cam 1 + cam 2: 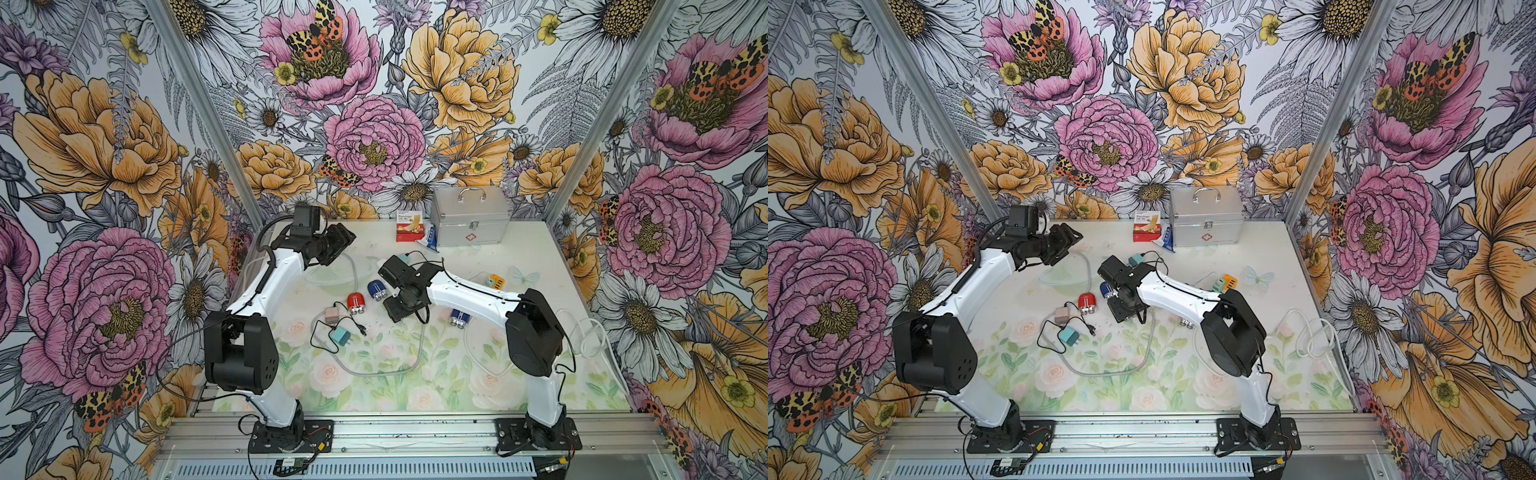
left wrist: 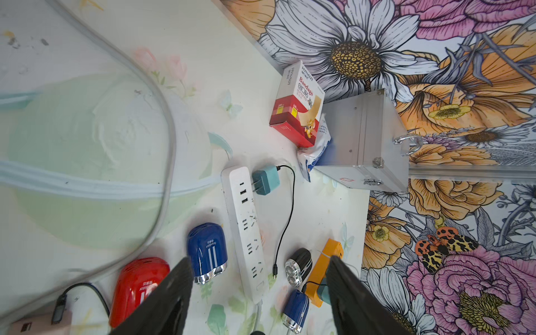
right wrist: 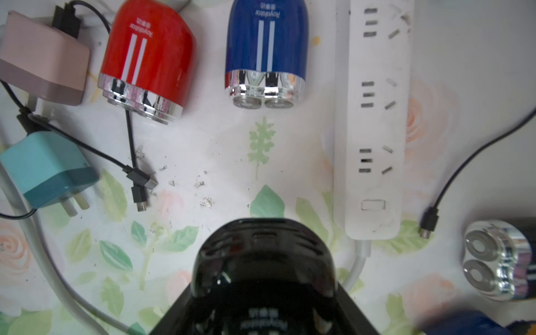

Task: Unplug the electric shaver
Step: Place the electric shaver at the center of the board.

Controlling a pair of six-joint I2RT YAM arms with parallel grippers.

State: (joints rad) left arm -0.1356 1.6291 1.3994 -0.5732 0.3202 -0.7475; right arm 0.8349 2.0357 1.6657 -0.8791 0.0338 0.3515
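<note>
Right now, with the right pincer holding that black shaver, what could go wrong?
1. The black shaver is glossy and rounded; it may slip from the right pincer.
2. The power strip, blue shaver and red shaver lie close by; a careless move could knock them.
3. A loose cable end lies beside the strip and might snag.

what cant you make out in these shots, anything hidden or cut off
- power strip: mostly hidden under the right arm in both top views
- black shaver in the right gripper: head cut off by the right wrist view's bottom edge
- silver-headed shaver: body cut off at that view's side edge
</note>
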